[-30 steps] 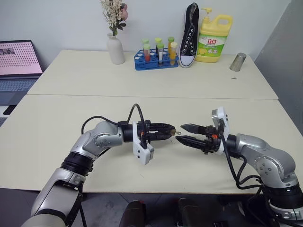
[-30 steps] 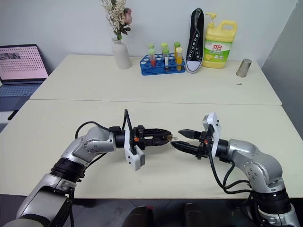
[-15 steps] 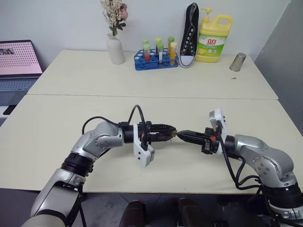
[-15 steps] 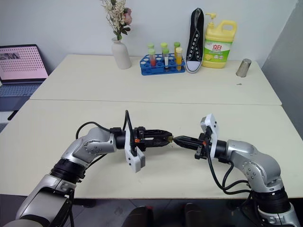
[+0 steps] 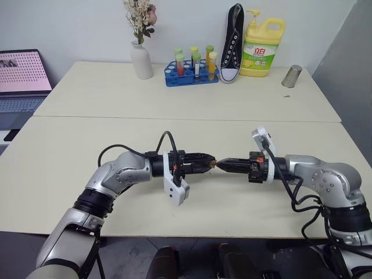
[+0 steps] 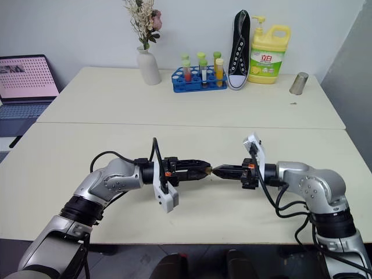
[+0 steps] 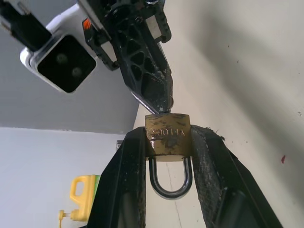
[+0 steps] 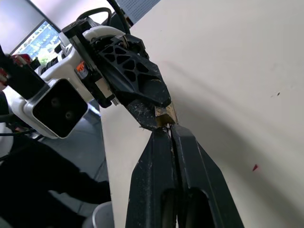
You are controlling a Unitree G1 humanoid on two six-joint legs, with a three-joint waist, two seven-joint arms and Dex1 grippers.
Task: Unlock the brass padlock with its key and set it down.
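The brass padlock (image 7: 167, 135) sits clamped between the two fingers of the left pincer (image 7: 168, 142), its silvery shackle pointing back toward that pincer's wrist. The right pincer (image 8: 168, 130), fingers pressed fully together, meets the padlock's free end tip-first; whether it grips a key cannot be told. Both pincers hang above the table (image 5: 87, 145), tip to tip.

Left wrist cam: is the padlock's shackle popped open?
No: the brass padlock sits between the left end effector fingers with both shackle legs seated in its body.
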